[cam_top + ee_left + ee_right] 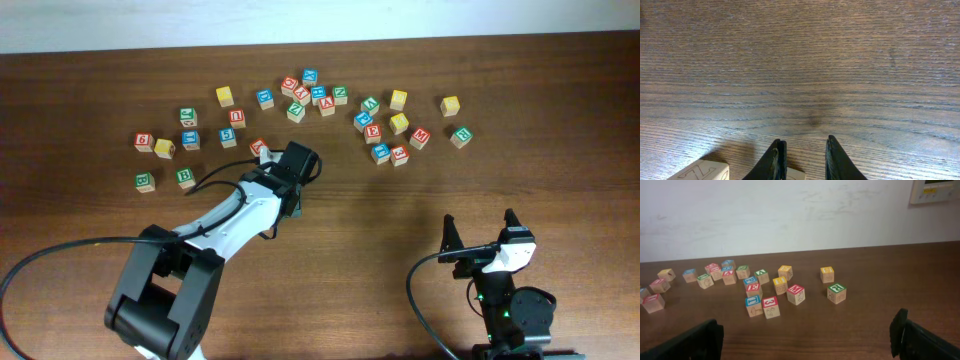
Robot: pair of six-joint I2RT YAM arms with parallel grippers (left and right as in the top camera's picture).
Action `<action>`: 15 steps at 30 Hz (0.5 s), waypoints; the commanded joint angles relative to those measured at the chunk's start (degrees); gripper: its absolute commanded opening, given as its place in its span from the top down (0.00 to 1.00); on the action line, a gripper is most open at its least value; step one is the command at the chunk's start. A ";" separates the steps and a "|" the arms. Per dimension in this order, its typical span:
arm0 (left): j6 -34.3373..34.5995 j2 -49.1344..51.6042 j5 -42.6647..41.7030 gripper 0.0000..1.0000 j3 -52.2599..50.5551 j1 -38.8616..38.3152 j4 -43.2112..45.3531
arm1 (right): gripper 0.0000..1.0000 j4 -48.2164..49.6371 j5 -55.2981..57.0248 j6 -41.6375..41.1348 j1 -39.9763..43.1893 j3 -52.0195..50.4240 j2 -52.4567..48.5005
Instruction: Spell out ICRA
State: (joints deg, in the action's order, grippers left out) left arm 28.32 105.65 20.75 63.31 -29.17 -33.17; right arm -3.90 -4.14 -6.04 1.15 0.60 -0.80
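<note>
I read a green R cube (837, 293) and a red E cube (752, 288) across the table (880, 270). R sits well ahead of my right gripper (807, 325), whose jaws stand wide apart. A wooden cube (796, 174) shows between the jaws of the left gripper (805, 142); clamped or not, I can't tell.
</note>
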 commanded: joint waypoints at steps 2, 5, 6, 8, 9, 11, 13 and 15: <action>-0.68 0.17 0.00 0.79 0.48 0.11 0.37 | 0.02 -0.35 0.11 -0.17 0.37 -0.28 0.37; -5.99 0.17 -0.02 0.74 4.13 0.20 -0.63 | 0.02 -0.35 0.11 -0.17 0.37 -0.28 0.37; -6.40 0.17 -0.02 0.74 6.43 0.22 -2.23 | 0.02 -0.35 0.11 -0.17 0.37 -0.28 0.37; -6.36 0.11 -0.57 0.78 10.64 0.20 -5.60 | 0.02 -0.35 0.11 -0.17 0.37 -0.28 0.37; -6.38 0.09 -1.77 0.83 12.55 0.20 -7.13 | 0.02 -0.35 0.11 -0.17 0.37 -0.28 0.37; -6.38 0.09 -4.04 0.95 14.40 0.20 -8.94 | 0.02 -0.35 0.11 -0.17 0.37 -0.28 0.37; -7.96 0.09 -7.06 1.00 14.62 0.20 -9.97 | 0.02 -0.35 0.11 -0.17 0.37 -0.28 0.37; -8.52 0.22 -10.88 1.00 14.49 0.20 -11.93 | 0.02 -0.35 0.11 -0.17 0.37 -0.28 0.37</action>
State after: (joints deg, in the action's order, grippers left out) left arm 22.00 105.65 16.75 77.58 -29.17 -42.83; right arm -3.90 -4.14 -6.07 1.15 0.60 -0.80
